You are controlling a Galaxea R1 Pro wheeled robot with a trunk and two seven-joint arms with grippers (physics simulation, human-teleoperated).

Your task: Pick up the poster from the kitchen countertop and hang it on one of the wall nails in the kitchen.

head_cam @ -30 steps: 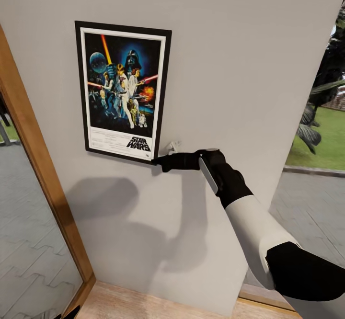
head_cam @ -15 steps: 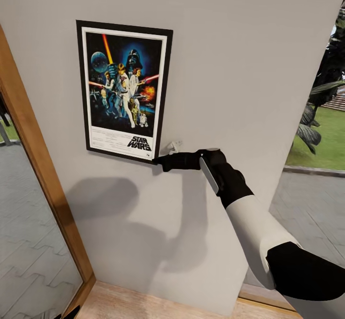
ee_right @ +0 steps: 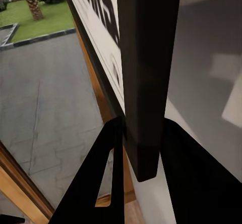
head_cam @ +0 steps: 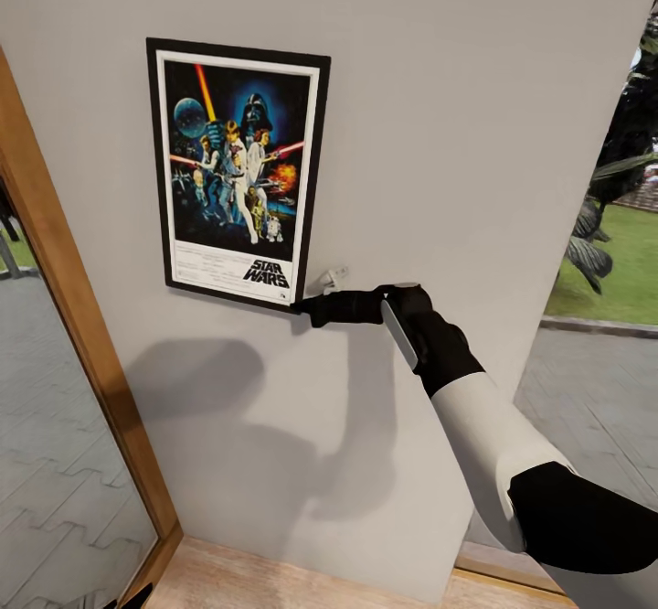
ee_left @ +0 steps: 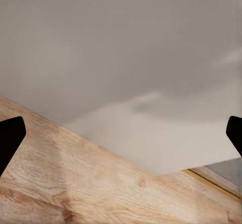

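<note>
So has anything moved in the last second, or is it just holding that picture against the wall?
The black-framed Star Wars poster crept slightly right and up along the pale grey wall. The right gripper stayed clamped on its lower right corner; the arm barely shifted.

Poster (head_cam: 236, 173) upright, flat against pale wall (head_cam: 457, 133), slightly tilted. Right tool (head_cam: 302, 305) at poster's lower right corner, touching frame edge; arm reaches in from lower right. Small white fitting (head_cam: 333, 276) on wall just above tool. Wood frame (head_cam: 64, 298) at left; wood floor (head_cam: 274, 582) below.
</note>
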